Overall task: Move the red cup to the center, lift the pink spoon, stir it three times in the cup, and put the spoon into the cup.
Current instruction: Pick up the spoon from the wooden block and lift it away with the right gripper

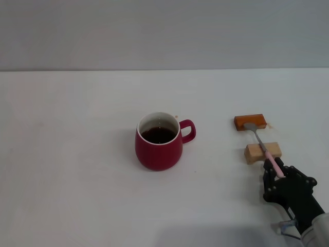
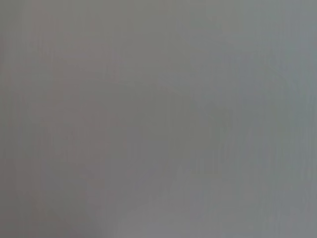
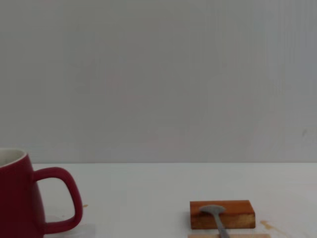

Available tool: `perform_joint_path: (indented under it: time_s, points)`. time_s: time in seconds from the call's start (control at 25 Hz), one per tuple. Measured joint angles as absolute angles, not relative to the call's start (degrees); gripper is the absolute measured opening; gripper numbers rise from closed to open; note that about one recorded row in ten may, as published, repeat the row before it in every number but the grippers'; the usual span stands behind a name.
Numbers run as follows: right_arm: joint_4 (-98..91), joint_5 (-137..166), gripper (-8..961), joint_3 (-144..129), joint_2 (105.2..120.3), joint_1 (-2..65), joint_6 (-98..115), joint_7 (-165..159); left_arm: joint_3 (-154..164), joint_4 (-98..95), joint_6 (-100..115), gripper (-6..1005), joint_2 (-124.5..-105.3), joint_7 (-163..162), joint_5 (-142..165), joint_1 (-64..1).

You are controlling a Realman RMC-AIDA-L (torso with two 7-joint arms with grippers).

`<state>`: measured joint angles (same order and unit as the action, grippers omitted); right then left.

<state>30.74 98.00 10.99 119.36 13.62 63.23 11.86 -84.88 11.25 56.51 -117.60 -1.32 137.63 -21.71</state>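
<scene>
The red cup (image 1: 158,146) stands upright in the middle of the white table, with dark liquid inside and its handle towards the right. It also shows at the edge of the right wrist view (image 3: 15,201). The pink spoon (image 1: 260,141) lies across two blocks to the cup's right, its grey bowl on the far block. It shows in the right wrist view too (image 3: 217,218). My right gripper (image 1: 276,172) is at the near right, its fingers closed around the end of the pink handle. My left gripper is out of view.
An orange-brown block (image 1: 250,122) and a light wooden block (image 1: 253,153) carry the spoon. The orange-brown block also shows in the right wrist view (image 3: 240,214). The left wrist view shows only plain grey.
</scene>
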Motion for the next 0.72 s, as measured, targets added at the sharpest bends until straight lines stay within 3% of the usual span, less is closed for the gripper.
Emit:
perform_joint_path:
  time_s: [0.72]
  points:
    - [30.9,98.0,162,13.0,119.08,13.6,64.2,15.1,-85.0,11.2,56.4,844,-117.60,-1.3,137.6,-21.9]
